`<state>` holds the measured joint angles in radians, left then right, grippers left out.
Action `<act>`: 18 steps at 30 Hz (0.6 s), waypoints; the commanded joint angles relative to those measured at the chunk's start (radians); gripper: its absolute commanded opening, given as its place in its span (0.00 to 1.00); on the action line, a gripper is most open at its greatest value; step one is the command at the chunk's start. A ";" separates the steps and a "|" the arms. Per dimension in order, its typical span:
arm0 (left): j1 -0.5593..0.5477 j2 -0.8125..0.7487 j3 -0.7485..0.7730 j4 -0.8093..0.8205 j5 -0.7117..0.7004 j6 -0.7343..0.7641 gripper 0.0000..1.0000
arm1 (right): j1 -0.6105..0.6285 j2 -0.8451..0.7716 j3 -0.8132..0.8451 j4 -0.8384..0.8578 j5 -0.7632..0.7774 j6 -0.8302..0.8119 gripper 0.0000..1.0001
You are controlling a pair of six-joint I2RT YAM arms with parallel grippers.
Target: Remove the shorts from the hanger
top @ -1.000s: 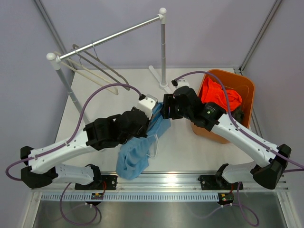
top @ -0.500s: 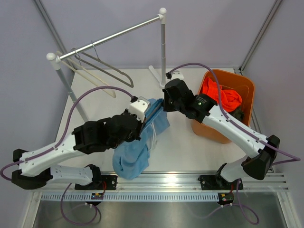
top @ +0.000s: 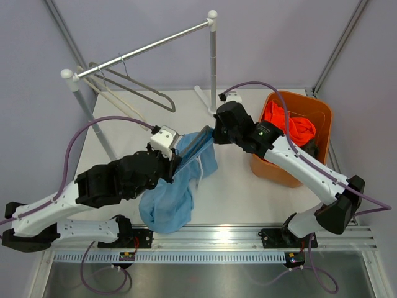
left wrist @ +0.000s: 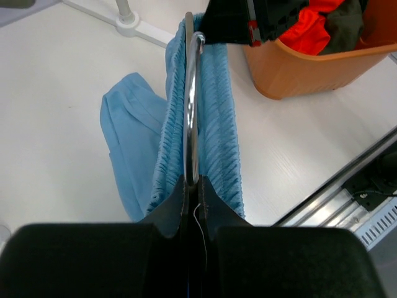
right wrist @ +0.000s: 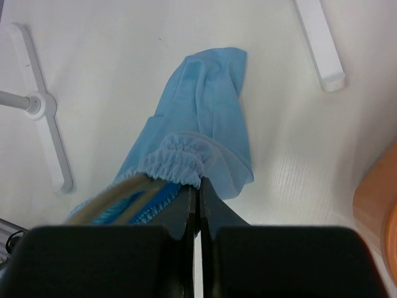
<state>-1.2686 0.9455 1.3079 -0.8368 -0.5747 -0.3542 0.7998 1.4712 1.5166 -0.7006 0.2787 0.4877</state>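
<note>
My left tool clamped on the hanger, right tool pinching the light blue shorts at the hanger's far end. Waistband runs straight between my tools; legs trail onto the desk.

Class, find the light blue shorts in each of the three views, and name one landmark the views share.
Top external: shorts at centre, draping toward the near edge.
Left wrist: shorts at centre, bunched along the hanger.
Right wrist: shorts at centre, reaching upward.
Shared landmark: orange bin, on the right in all three.
</note>
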 commanded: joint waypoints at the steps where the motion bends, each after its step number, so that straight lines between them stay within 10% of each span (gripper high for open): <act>1: -0.012 -0.062 -0.031 0.215 -0.109 0.032 0.00 | 0.047 -0.057 -0.041 0.018 0.102 0.035 0.00; 18: 0.133 0.356 0.342 0.686 -0.211 0.279 0.00 | 0.455 -0.255 -0.036 -0.163 0.330 0.161 0.00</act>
<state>-1.1778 1.2671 1.5162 -0.3325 -0.7559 -0.1188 1.2301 1.2541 1.4368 -0.8131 0.5110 0.6006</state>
